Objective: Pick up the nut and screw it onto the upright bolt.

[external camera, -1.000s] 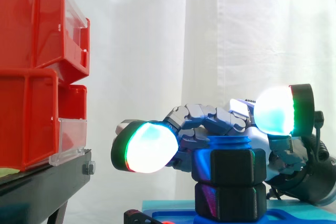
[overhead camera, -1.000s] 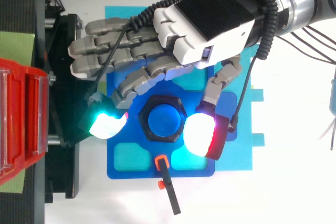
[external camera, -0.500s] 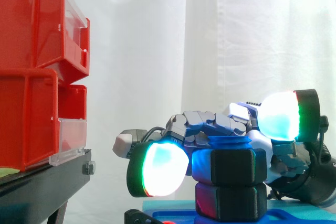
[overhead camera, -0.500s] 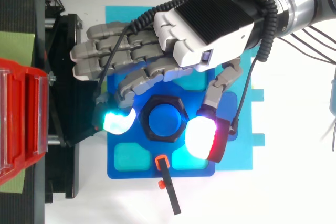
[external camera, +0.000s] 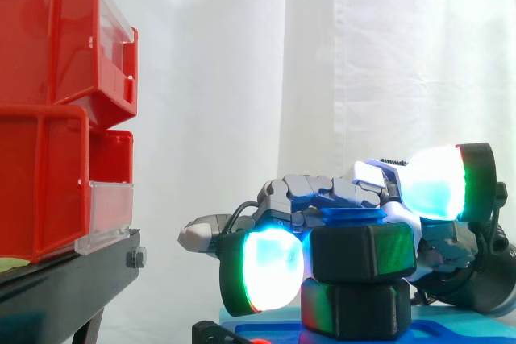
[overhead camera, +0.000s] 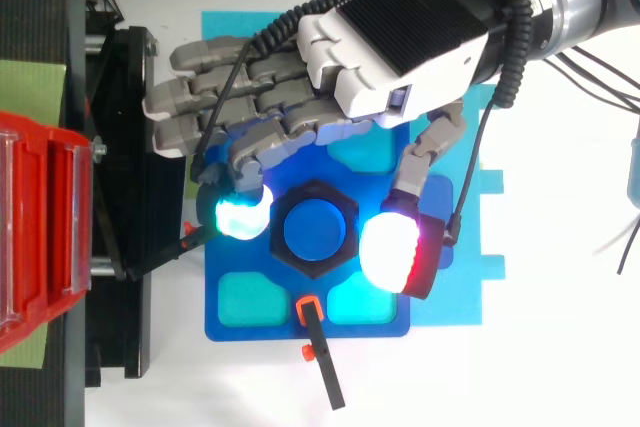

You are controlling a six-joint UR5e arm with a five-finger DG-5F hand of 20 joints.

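Observation:
A black hexagonal nut (overhead camera: pixel 345 209) sits on the upright blue bolt (overhead camera: pixel 313 231), whose threaded top (external camera: pixel 351 217) pokes out above the nut (external camera: pixel 363 251). Under it stands a second black hexagonal piece (external camera: pixel 355 308) on the blue base plate (overhead camera: pixel 230 319). My hand (overhead camera: pixel 400 22) reaches in from the upper right, fingers curled round the nut. One glowing finger pad (overhead camera: pixel 240 215) lies against the nut's left side, low in the side view (external camera: pixel 270 270). The thumb pad (overhead camera: pixel 392 252) is at the nut's right edge, standing higher than the nut in the side view (external camera: pixel 435 183).
Red bins (external camera: pixel 56 110) are stacked on a black stand (external camera: pixel 72 283) at the left. A black rod with an orange tip (overhead camera: pixel 318 352) lies at the base plate's front edge. A cyan mat (overhead camera: pixel 445 297) lies under the plate.
The finger pad has dropped and closed in from the left onto the nut's side. The nut has turned a little on the bolt. The thumb pad has shifted slightly right.

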